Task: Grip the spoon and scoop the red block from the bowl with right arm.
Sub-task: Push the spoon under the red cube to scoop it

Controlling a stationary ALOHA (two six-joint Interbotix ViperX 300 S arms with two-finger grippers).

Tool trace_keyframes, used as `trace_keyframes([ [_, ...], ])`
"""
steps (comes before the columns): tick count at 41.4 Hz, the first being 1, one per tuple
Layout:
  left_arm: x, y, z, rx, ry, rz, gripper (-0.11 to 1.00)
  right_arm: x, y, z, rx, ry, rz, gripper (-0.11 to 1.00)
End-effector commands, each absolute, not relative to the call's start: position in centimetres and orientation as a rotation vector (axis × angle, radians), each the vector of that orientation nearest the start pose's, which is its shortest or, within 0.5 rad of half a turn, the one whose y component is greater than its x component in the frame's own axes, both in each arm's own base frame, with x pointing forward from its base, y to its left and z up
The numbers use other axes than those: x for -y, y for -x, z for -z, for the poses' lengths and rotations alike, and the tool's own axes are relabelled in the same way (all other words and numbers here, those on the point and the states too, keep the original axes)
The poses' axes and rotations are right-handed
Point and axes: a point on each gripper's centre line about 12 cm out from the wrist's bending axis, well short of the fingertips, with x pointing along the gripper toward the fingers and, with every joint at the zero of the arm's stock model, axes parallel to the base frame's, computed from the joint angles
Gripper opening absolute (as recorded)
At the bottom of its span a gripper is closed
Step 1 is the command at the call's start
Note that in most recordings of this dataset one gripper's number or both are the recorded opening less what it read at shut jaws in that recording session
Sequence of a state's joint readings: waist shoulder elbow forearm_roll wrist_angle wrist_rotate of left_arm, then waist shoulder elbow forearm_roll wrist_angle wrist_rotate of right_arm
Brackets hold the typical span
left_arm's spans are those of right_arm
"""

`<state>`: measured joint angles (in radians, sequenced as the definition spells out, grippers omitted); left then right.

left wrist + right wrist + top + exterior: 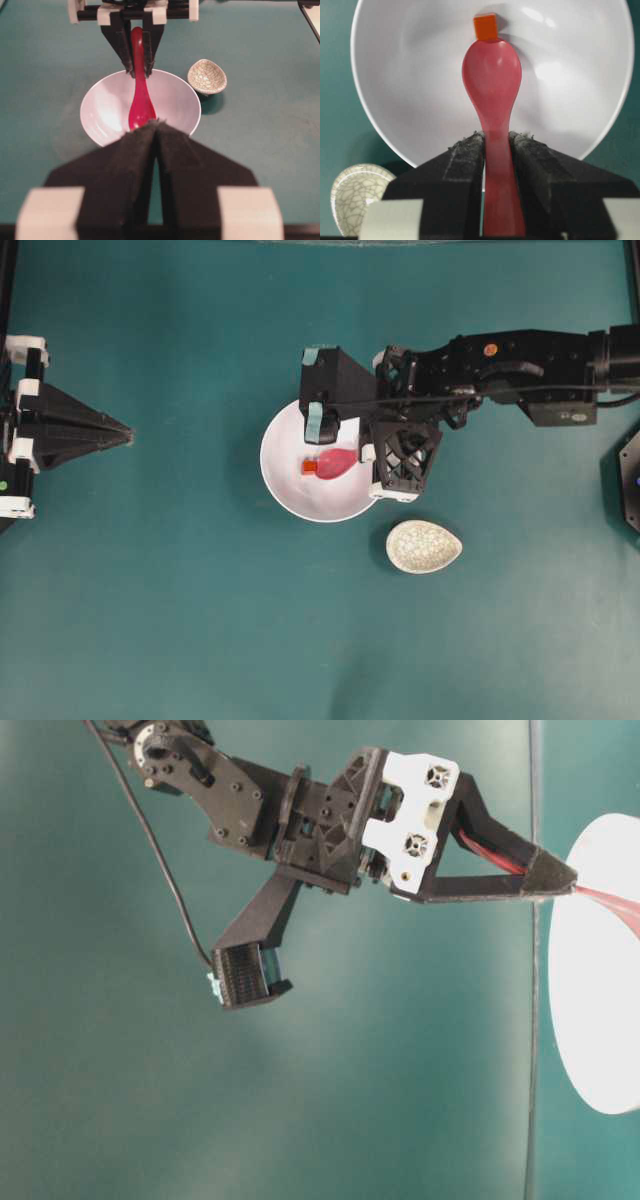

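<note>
The glossy pink-red spoon (pixel 492 80) reached into the white bowl (pixel 395 100), its scoop tip seemingly touching the tiny red block (pixel 485 26).

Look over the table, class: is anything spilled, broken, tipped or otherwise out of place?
Nothing stands out. The bowl sits upright and whole, the red block lies inside it at the tip of the spoon, which the right gripper holds straight. The speckled dish rests beside the bowl, apart from it.
</note>
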<state>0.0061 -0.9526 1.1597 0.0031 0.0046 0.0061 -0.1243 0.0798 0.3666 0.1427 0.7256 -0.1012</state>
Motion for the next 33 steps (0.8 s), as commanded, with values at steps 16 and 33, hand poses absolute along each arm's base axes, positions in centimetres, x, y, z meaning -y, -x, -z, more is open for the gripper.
trace_keyframes([
  [16,-0.2,-20.3,-27.3,-0.184,-0.013,-0.006,0.0,4.0,-41.4,-20.2,-1.025,-0.148,0.05,0.25],
  [33,-0.2,-20.3,-27.3,-0.184,-0.012,-0.006,0.0,4.0,-42.0,-20.7,-0.959,-0.163,0.062,0.25],
])
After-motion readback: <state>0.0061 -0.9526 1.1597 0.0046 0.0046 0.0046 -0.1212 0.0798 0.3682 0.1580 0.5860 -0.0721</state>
